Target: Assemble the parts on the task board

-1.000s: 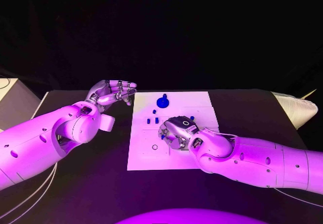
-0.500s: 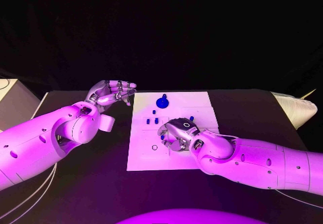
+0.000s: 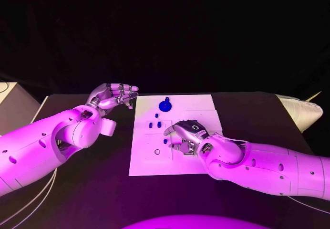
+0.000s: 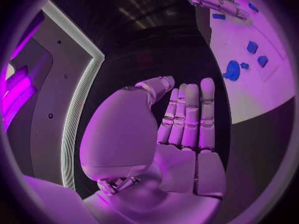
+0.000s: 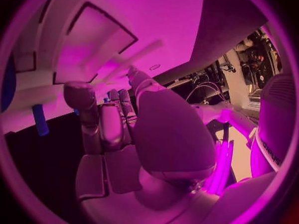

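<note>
Several small blue parts [image 3: 155,124] lying on the white task board [image 3: 148,160] at mid worktop [image 3: 96,191]; one larger round blue part [image 3: 165,104] near the board's far end, one small part [image 3: 165,141] just beside the right hand. Right hand [image 3: 184,137] lowered over the board's middle, palm down, thumb and fingers [image 5: 112,124] partly open and opening near the surface; cannot tell whether anything pinched beneath. Left hand [image 3: 112,95] raised just off the board's far left corner, palm turned sideways, fingers [image 4: 190,114] side by side and bent inward, nothing in them. Board's small round hole [image 3: 157,151] visible nearer the robot, left of the right wrist.
</note>
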